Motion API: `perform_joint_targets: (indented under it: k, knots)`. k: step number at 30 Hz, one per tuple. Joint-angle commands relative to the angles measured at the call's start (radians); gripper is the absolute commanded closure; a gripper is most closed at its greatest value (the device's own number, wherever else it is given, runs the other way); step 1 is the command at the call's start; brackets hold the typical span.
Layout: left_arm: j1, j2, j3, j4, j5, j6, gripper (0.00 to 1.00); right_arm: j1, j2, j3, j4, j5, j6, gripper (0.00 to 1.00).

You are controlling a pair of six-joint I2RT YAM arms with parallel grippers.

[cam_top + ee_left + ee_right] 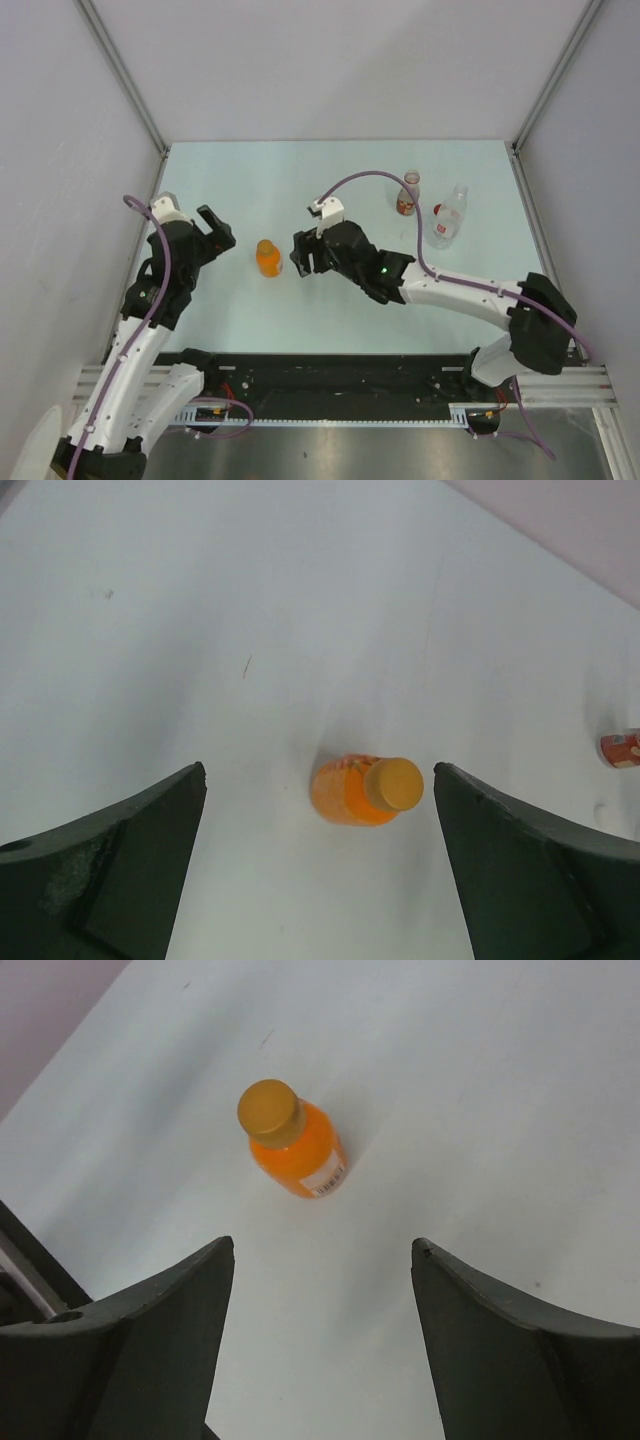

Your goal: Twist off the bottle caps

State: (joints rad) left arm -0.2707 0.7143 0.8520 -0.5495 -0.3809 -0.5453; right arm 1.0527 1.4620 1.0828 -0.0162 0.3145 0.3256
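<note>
1. Surface (300,170): pale, smooth, and bare around the work. Nothing braces a bottle here, so a sideways nudge would likely slide or tip it.
2. Left gripper (217,232): jaws spread wide and empty, on the left-edge side of the target. Right gripper (300,255): also spread and empty, on the opposite side and closer in. Risk: both converge on one small item. Fingers could clash, or an off-centre close could knock it over. The right arm's purple cable (365,175) arcs toward the far right corner, just beside the spare bottles, and could drag one.
3. Orange bottle (268,258): upright, left of centre, somewhat nearer the near edge, and touching neither gripper. Risk: if the body is held loosely, the whole bottle may spin with the lid instead of loosening. If it is held too hard, liquid may spill once it is open.
4. Red-label bottle (407,195) and clear bottle (450,217): close together by the right edge toward the far corner, well apart from the orange one. They do not block the current approach. Their lids are too small to read.
5. Orange cap (393,783): seated on its bottle. Small and smooth, so fingers may slip.
</note>
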Motion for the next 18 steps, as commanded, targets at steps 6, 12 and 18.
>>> perform_joint_targets:
  k: [6, 12, 18]
  knots:
    - [0.061, -0.081, -0.073, -0.098, 0.097, -0.196, 0.00, -0.027, 0.228, 0.100, 0.407, -0.238, -0.020, 0.23]
    - [0.061, -0.127, -0.071, -0.155, 0.031, -0.165, 0.00, -0.010, 0.388, 0.210, 0.398, -0.209, -0.037, 0.22]
    - [0.061, -0.148, -0.099, -0.165, 0.036, -0.163, 0.00, 0.003, 0.488, 0.270, 0.398, -0.097, -0.053, 0.23]
